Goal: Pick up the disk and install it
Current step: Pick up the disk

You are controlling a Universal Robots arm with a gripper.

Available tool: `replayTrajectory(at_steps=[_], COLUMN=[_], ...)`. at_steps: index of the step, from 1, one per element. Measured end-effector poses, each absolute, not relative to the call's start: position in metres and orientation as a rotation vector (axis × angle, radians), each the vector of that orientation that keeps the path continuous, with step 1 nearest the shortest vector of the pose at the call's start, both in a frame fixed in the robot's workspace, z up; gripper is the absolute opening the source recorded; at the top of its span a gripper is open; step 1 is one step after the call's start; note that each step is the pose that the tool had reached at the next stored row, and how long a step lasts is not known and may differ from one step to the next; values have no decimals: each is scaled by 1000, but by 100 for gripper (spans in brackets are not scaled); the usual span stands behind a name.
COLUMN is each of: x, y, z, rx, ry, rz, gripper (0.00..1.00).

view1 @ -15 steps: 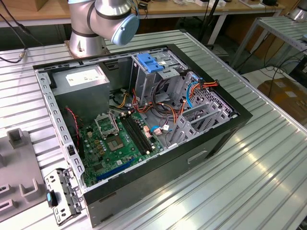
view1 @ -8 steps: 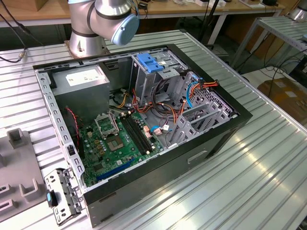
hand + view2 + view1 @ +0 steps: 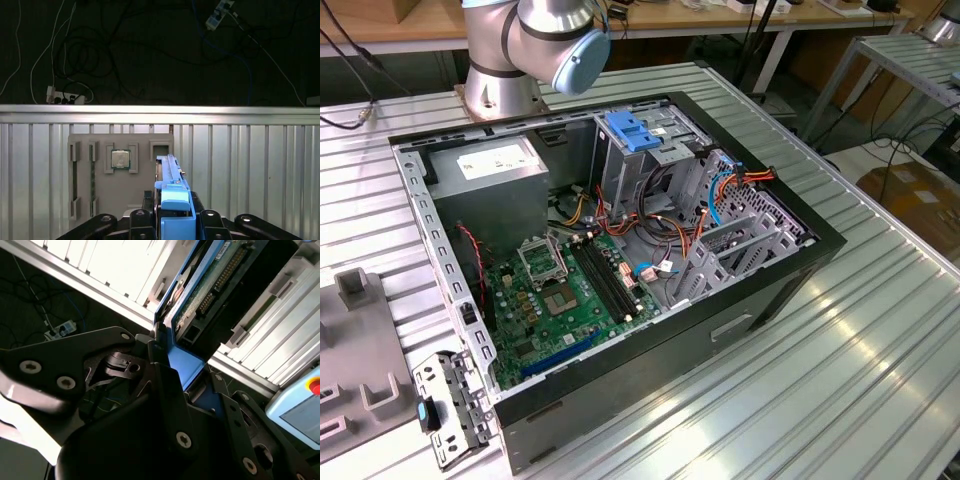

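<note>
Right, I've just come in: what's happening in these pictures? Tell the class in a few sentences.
A robot arm's hand is clamped on a dark rectangular hard drive with blue plastic side rails, above the ribbed metal table and near a grey fixture plate carrying a square processor chip. The open black computer case lies on the table, its green motherboard exposed. The drive is not yet installed.

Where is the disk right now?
In the first wrist view the disk is clamped in the gripper, with the grey tray and ribbed table behind it.
</note>
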State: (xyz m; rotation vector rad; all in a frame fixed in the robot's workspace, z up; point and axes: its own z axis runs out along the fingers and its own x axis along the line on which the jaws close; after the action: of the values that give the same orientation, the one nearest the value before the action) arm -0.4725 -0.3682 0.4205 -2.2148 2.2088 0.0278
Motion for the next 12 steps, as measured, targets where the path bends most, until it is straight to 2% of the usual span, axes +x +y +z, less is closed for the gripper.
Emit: replayTrajectory(at_steps=[12], x=[-473], y=[-368], z=[425], rx=[-2215], ry=[2209], rz=[28], gripper=[37])
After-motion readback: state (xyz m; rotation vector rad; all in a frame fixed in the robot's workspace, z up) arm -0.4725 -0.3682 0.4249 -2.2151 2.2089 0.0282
